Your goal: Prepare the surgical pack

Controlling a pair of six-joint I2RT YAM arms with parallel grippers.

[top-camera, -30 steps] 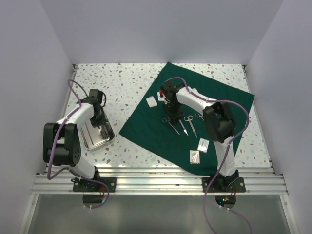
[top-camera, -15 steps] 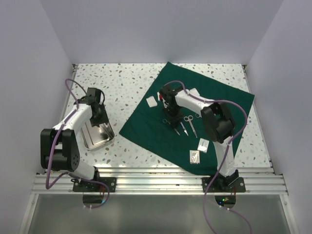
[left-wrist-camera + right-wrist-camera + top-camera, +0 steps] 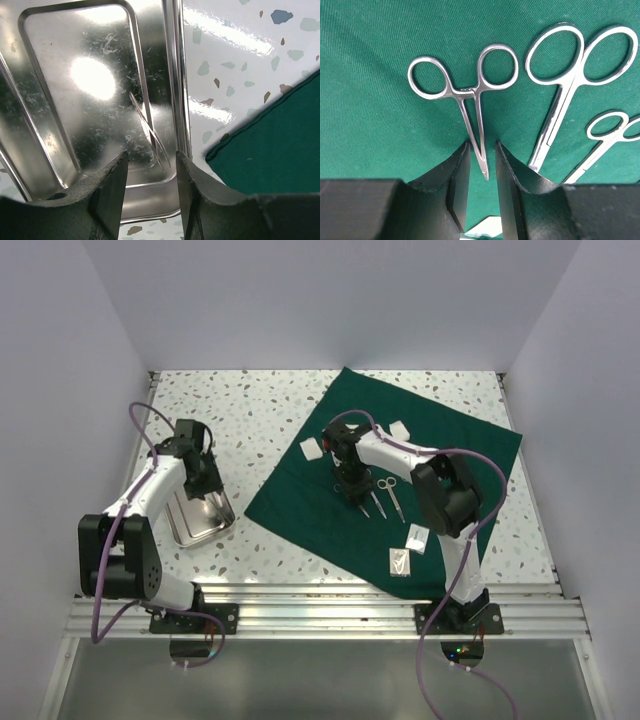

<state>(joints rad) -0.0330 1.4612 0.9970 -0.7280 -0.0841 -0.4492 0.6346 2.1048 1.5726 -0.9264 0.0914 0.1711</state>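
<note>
The dark green cloth [image 3: 300,510] lies flat right of centre. On it are forceps [image 3: 470,95], large scissors [image 3: 570,75] and a smaller pair [image 3: 610,135], with white gauze squares [image 3: 311,448] behind. My right gripper [image 3: 482,155] is open, and its jaws straddle the forceps' tips with a small gap on each side. The steel tray [image 3: 190,525] sits on the bare table at the left. My left gripper [image 3: 151,165] hangs open above the tray. Thin tweezers [image 3: 150,130] lie loose inside the tray.
Two white packets [image 3: 417,537] [image 3: 399,561] lie near the cloth's front corner. A second gauze square [image 3: 400,430] lies behind the right arm. White walls close in the speckled table [image 3: 250,410] on three sides. The cloth's edge [image 3: 280,145] runs close to the tray.
My left gripper has opened above the tray and drawn back slightly. The right gripper has shifted left and down over the leftmost instrument, its jaws narrowing a little.
</note>
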